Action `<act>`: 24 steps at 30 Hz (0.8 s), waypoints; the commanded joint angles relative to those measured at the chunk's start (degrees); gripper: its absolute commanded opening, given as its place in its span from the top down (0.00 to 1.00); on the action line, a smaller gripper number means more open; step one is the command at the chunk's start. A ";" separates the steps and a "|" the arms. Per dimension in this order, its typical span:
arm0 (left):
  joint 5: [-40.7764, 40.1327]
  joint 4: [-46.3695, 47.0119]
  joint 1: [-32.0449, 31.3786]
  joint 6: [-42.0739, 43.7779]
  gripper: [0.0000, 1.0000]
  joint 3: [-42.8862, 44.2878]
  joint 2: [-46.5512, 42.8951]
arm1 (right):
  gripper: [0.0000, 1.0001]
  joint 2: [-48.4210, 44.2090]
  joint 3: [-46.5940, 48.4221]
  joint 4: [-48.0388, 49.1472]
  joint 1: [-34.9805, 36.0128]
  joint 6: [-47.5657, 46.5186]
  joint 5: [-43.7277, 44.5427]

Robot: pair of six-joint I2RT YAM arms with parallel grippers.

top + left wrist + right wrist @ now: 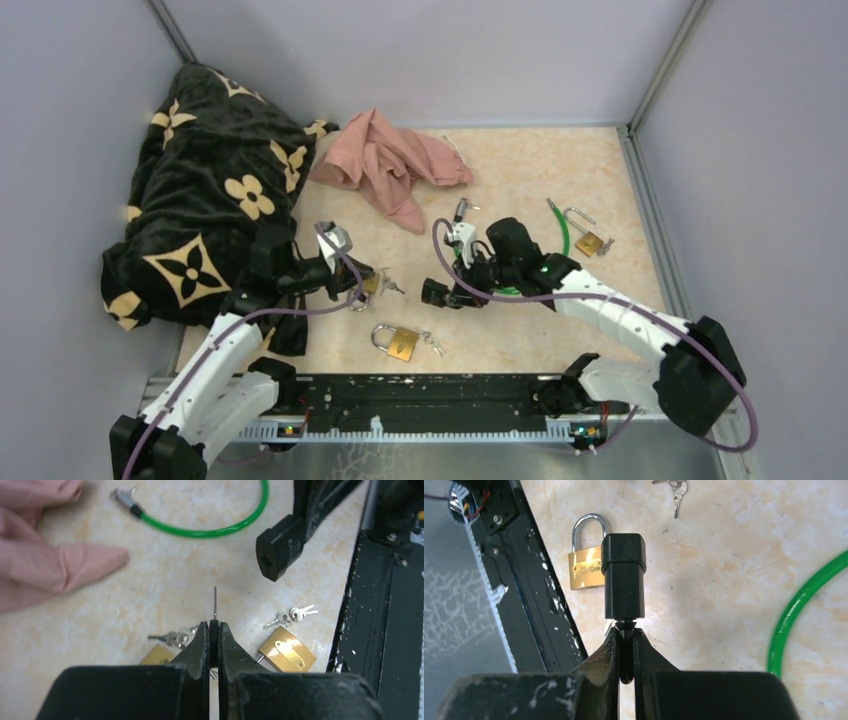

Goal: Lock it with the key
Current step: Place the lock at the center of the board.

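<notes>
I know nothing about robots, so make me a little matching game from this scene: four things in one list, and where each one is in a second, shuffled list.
Things
1. key
2. black lock head
3. pink cloth
4. patterned cushion

Places
A. heaped against the left wall
B. clamped in the right gripper
C. crumpled on the table near the back wall
D. pinched in the left gripper

Pairs: 1-D, 2-B, 3-C, 4-A
</notes>
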 commanded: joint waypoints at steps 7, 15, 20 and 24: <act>-31.87 20.32 0.97 -63.82 0.95 -13.10 1.10 | 1.00 21.07 0.90 27.50 -0.54 32.58 -3.75; -37.53 22.73 1.82 -72.40 0.82 -20.98 2.07 | 0.96 30.10 1.00 26.59 -1.08 35.02 -0.38; -39.82 22.34 1.83 -70.51 0.43 -22.35 0.41 | 0.65 27.74 5.06 15.48 -1.27 29.83 6.76; -41.68 22.14 1.83 -67.89 0.16 -21.61 -1.74 | 0.46 23.05 10.55 2.19 -1.43 24.12 16.18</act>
